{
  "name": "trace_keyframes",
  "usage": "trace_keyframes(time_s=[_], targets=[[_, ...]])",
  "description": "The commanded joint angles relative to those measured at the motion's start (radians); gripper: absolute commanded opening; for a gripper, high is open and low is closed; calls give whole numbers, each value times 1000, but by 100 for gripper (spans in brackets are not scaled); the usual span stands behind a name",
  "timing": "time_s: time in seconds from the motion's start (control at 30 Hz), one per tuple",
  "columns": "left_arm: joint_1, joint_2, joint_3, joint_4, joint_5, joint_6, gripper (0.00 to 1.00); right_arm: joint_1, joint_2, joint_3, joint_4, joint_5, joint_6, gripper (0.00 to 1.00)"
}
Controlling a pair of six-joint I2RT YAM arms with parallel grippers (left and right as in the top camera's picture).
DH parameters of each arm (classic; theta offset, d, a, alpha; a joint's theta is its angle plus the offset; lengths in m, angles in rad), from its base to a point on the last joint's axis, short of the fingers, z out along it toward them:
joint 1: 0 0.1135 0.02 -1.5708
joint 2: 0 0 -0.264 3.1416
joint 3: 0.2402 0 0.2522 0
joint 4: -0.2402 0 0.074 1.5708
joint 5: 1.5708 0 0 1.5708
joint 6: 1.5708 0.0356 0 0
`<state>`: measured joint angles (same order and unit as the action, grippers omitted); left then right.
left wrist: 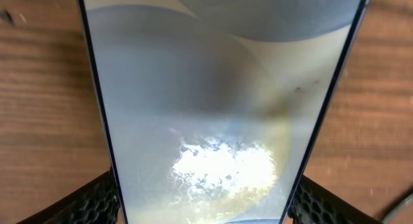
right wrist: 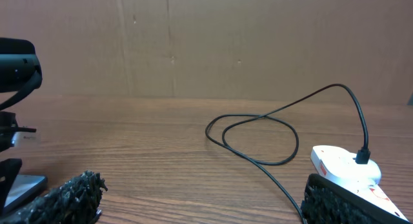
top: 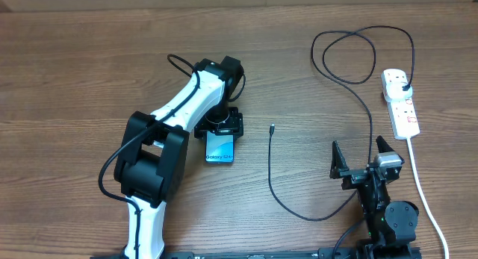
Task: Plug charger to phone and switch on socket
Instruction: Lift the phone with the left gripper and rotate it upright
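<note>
The phone (top: 219,148) is tilted in my left gripper, with its light blue screen up and "Galaxy" text at its near end. It fills the left wrist view (left wrist: 219,101). My left gripper (top: 219,128) is down over the phone's far end, with its fingers (left wrist: 206,208) pressed against both long edges. The charger is a thin black cable (top: 371,121). Its small tip (top: 272,128) lies free right of the phone, and its black plug (top: 404,87) sits in the white socket (top: 401,104). My right gripper (top: 361,156) is open and empty near the front edge, and the cable (right wrist: 258,137) and socket (right wrist: 345,169) lie ahead of it.
A thick white cord (top: 424,188) runs from the socket toward the front right. The cable loops at the back (top: 351,57) and curves near the front (top: 299,214). A brown cardboard wall (right wrist: 206,43) stands behind the table.
</note>
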<state>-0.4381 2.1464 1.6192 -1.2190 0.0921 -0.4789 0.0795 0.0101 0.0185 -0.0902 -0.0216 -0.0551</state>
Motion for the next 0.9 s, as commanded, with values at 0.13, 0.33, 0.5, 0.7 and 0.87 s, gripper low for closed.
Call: trace_keyframes(time_s=[0.13,0.33,0.5,0.7,0.87], targets=[[32,8,79,-121,225,169,79,3,-7,-10,6,5,5,100],[62,8,81,-219,407,265,79,3,-7,-10,6,5,5,100],[103,8,81,-293,558,327,77,3,-7,-10,6,5,5,100],[184,8,81,-346,773,327,78,3,-7,-10,6,5,5,100],[241,8,81,-383,942,327,75,3,-7,-10,6,5,5,100]])
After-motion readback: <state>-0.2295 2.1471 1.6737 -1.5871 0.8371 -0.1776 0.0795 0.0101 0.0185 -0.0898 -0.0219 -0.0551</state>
